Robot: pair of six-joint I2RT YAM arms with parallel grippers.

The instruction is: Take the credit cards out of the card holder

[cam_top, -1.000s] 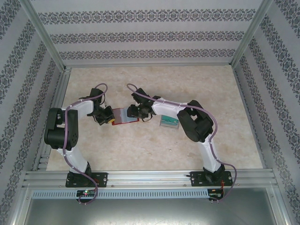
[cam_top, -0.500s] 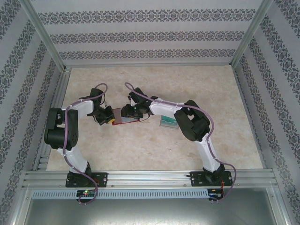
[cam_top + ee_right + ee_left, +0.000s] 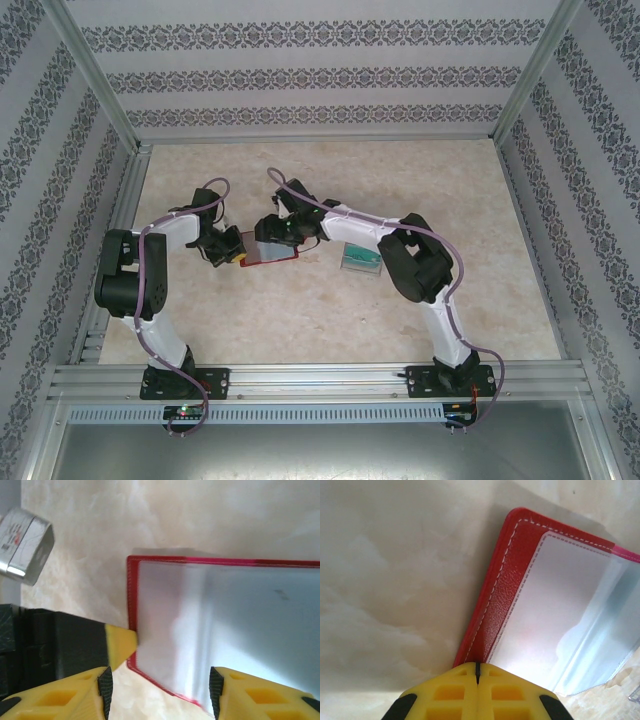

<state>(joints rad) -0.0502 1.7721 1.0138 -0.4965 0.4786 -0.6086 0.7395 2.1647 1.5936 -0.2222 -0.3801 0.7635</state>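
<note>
Pinches red folding card holder (image 3: 500, 605) at its stitched edge with left gripper (image 3: 477, 672), fully closed. Straddles its grey see-through pocket with right gripper (image 3: 161, 682), half open, holding nothing. Probably handles light, floppy and slick; best pinched at a card's exposed edge. Cannot tell whether frosted pocket hides cards. Shows teal-green plastic credit cards (image 3: 360, 262) behind right gripper on beige counter (image 3: 450, 200).
</note>
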